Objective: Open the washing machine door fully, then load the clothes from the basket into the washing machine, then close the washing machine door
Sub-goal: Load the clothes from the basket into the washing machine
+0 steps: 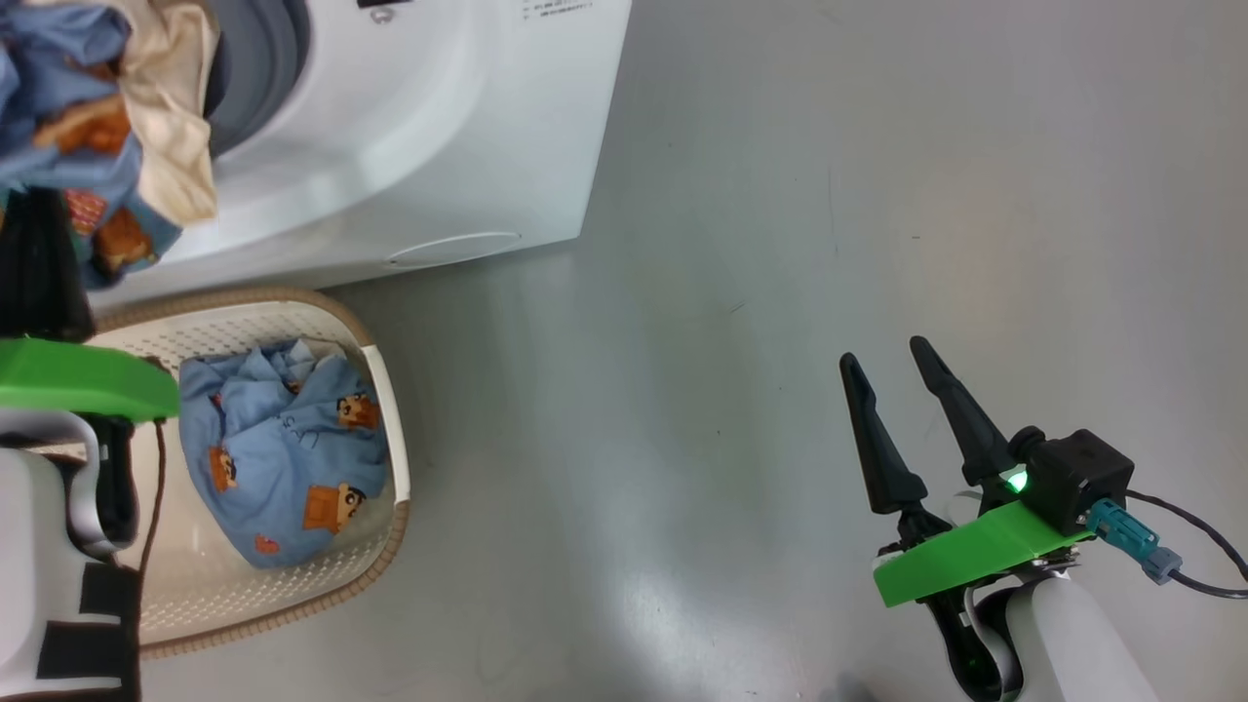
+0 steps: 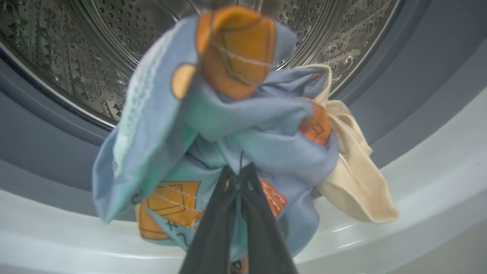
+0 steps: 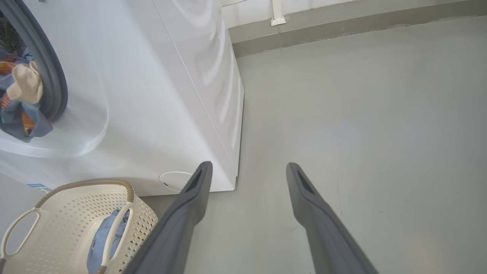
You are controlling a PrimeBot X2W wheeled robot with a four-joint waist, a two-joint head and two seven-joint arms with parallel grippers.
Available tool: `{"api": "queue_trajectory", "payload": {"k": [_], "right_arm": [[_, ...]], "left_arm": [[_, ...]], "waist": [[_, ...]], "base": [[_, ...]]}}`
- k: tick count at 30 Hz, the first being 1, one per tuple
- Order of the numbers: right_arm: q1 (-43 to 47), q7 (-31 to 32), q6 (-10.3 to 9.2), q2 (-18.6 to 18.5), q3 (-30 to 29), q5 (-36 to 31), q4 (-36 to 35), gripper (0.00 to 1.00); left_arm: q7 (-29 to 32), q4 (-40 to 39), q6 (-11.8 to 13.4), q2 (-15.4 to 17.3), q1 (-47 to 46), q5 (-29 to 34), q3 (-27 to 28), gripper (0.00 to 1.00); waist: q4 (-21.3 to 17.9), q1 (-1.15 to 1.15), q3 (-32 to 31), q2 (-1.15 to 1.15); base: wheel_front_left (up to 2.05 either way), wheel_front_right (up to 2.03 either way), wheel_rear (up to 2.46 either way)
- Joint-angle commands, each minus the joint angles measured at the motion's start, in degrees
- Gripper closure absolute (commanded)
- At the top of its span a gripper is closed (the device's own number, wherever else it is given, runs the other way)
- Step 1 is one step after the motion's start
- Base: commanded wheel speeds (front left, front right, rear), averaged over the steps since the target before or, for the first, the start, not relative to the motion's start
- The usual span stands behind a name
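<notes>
Smooth grey floor (image 1: 877,195) with soft glare, grey skirting (image 3: 342,26) below a white wall (image 3: 251,11)

Nothing here reads clearly. The washing machine (image 1: 409,146) has a small white sticker (image 1: 558,10) with print too fine to make out, and a blue label (image 3: 37,186) low on its front, equally illegible. The clothes (image 2: 228,125) show only blurred printed marks.
</notes>
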Motion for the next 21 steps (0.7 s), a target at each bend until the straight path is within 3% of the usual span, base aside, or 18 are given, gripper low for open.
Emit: {"api": "queue_trajectory", "payload": {"k": [1, 10, 21], "right_arm": [[0.58, -0.50, 0.09, 0.07, 1.46, 0.21, -1.00, 0.00], [0.76, -0.50, 0.09, 0.07, 1.78, 0.30, -1.09, 0.00], [0.89, -0.50, 0.09, 0.07, 1.26, 0.34, -1.60, 0.00]], "left_arm": [[0.12, -2.28, 0.40, 2.97, -0.55, 0.91, 1.28, 1.00], [4.56, -1.95, 0.81, 6.54, -8.80, 2.08, 0.39, 1.00], [7.22, 5.90, 0.48, 9.08, -17.35, 2.51, -0.76, 1.00]], "waist": [[-0.26, 0.00, -0.35, 0.00], [-1.70, 0.00, -0.20, 0.00], [-2.94, 0.00, 1.79, 0.00]], "base": [[0.00, 0.00, 0.00], [0.00, 0.00, 0.00], [0.00, 0.00, 0.00]]}}
